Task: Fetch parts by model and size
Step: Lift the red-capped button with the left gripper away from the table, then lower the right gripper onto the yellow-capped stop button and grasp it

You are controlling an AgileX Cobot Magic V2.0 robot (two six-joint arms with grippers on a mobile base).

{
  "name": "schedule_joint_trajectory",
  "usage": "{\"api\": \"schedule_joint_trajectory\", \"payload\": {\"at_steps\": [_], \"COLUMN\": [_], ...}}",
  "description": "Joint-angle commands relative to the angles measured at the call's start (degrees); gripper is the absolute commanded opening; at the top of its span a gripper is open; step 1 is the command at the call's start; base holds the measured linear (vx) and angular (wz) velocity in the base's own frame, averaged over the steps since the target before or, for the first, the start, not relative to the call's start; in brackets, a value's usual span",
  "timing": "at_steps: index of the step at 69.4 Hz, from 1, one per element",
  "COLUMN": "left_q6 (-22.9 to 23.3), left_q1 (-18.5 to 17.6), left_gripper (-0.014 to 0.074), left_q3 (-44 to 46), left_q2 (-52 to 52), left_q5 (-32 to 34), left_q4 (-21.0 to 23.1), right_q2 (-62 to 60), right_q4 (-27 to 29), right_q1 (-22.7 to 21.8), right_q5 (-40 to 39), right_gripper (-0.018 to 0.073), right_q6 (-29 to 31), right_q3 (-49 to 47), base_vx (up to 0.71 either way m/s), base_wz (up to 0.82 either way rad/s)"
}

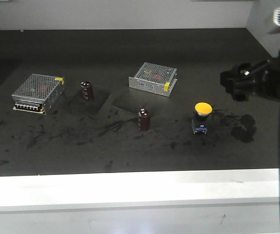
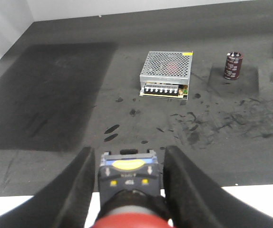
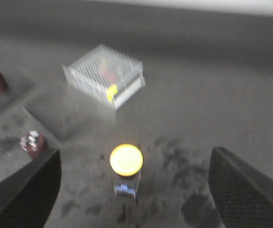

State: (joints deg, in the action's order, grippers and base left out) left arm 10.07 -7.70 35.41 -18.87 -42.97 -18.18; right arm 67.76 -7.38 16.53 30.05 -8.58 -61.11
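**Ana:** What stands around the yellow one?

**Ben:** The yellow-capped push button (image 1: 202,116) stands upright on the dark table (image 1: 130,151), cap up and blue base down, toward the right side. A brown cylinder (image 1: 144,119) stands near it on its left. A silver mesh box (image 1: 153,78) lies farther back, behind the two. The button stands free, apart from both.

**Ana:** And farther left?

**Ben:** A second mesh box (image 1: 37,92), with a terminal strip along its front, and a second cylinder (image 1: 87,90) just beside it. Both are well apart from the button. The table top is scuffed with dark marks.

**Ana:** The right gripper?

**Ben:** The right gripper (image 3: 134,152) hangs above the table, jaws spread wide and empty. Its wrist view is blurred, but the yellow cap shows between the two fingers (image 3: 27,190), lower down. In the front view the gripper sits up and to the right of the button, not touching it.

**Ana:** And the left?

**Ben:** The left gripper (image 2: 128,152) is closed on the red-capped push button (image 2: 129,180), with its fingers pressed against the sides of the black body. The button lies lengthwise in the grip, blue base pointing away from the wrist and red cap toward the camera. It is held over the table's near edge. The box with the terminal strip lies ahead of it, well apart.
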Motion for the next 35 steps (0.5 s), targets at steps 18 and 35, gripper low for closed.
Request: {"api": "schedule_joint_trajectory", "payload": {"at_steps": [18,35], "left_q6": [0.08,0.08], "left_q1": [-0.04,-0.04], "left_gripper": [-0.0006,-0.0006], "left_q3": [1.41,1.41], "left_q2": [-0.55,-0.55], "left_q5": [3.96,3.96], "left_q4": [-0.95,-0.95], "right_q2": [19.59,32.47], "right_q4": [-0.26,-0.31], "right_q1": [0.02,0.02], "right_q5": [22.22,35.81], "right_gripper": [0.0594,0.0594], "right_q6": [-2.39,-3.75], "right_q3": [-27.48,-40.10], "base_vx": [0.00,0.00], "base_wz": [0.00,0.00]}}
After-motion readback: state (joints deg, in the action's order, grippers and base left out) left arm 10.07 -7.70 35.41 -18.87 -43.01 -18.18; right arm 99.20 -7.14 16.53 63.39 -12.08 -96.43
